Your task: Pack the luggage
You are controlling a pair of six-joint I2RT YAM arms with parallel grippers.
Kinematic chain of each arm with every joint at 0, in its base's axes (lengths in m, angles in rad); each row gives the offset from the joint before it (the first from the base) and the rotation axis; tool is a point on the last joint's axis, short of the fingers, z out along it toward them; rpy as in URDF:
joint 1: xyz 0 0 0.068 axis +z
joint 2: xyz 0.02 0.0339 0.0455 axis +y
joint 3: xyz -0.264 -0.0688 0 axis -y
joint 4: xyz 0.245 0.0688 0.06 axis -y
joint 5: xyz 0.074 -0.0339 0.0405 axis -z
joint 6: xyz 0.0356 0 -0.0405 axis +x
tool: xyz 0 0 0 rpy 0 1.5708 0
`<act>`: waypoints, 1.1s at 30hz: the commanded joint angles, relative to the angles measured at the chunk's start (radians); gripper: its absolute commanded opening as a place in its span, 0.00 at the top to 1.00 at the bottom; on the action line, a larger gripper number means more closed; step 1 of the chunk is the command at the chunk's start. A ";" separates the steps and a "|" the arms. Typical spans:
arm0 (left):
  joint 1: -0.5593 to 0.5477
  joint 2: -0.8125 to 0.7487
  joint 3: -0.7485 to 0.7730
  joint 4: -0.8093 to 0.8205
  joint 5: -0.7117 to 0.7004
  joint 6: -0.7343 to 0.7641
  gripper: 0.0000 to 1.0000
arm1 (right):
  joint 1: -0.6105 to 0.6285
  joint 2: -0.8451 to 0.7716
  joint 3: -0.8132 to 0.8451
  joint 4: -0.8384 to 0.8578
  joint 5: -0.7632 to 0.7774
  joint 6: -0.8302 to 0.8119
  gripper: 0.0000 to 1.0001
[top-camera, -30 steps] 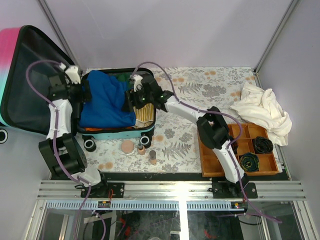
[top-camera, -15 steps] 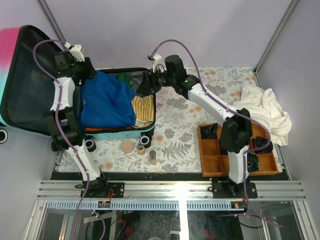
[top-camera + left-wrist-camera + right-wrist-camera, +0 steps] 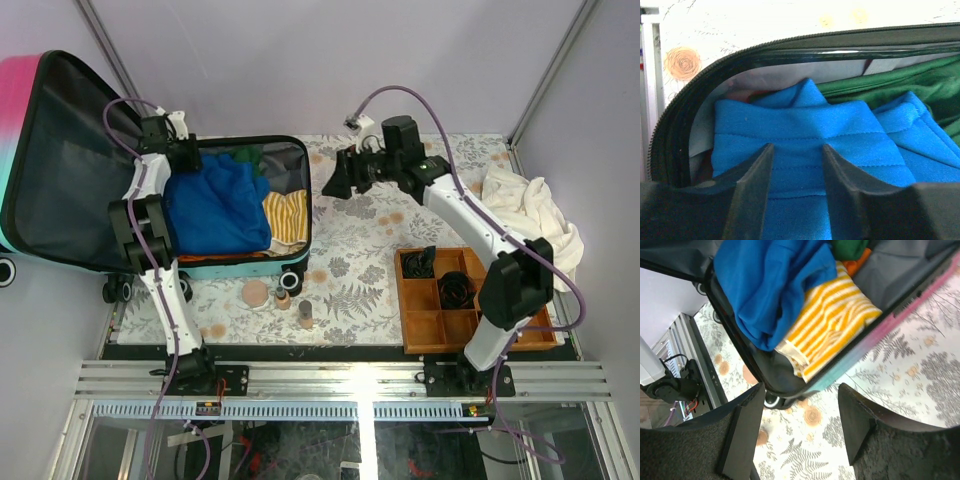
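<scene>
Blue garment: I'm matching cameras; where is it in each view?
Top external: blue garment, left side of the open luggage.
Left wrist: blue garment, centre, beyond the jaws.
Right wrist: blue garment, upper left, overlapping the yellow striped cloth.
Shared landmark: the luggage's black rim.

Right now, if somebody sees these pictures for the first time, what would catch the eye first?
The open luggage at the far left stands out, its pink-and-teal lid leaning back and a bright blue garment heaped inside beside a yellow striped cloth. Next comes the crumpled white cloth at the far right, just beyond the wooden tray.
</scene>
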 commanded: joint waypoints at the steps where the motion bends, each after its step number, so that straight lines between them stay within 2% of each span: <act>1: 0.002 -0.005 0.032 -0.081 -0.126 0.022 0.48 | -0.044 -0.123 -0.025 -0.063 -0.030 -0.059 0.34; 5: 0.000 -0.154 -0.022 -0.092 0.019 -0.003 0.29 | -0.088 -0.186 -0.036 -0.122 -0.026 -0.087 0.32; 11: -0.014 -0.364 -0.046 -0.116 0.092 -0.022 0.23 | -0.152 -0.276 -0.056 -0.212 -0.035 -0.145 0.25; 16: -0.014 -0.549 -0.128 -0.222 0.212 0.109 0.12 | -0.181 -0.345 -0.101 -0.279 -0.071 -0.192 0.17; 20: -0.029 -0.699 -0.218 -0.407 0.338 0.307 0.02 | -0.183 -0.411 -0.176 -0.298 -0.073 -0.203 0.12; 22: -0.048 -0.774 -0.265 -0.496 0.377 0.414 0.00 | -0.184 -0.451 -0.215 -0.303 -0.077 -0.207 0.10; 26: -0.148 -0.900 -0.358 -0.645 0.363 0.596 0.00 | -0.195 -0.524 -0.288 -0.311 -0.077 -0.234 0.03; 30: -0.297 -1.014 -0.478 -0.699 0.340 0.652 0.00 | -0.246 -0.585 -0.376 -0.294 -0.081 -0.219 0.00; 33: -0.426 -1.090 -0.577 -0.699 0.352 0.669 0.00 | -0.311 -0.630 -0.428 -0.249 -0.151 -0.163 0.01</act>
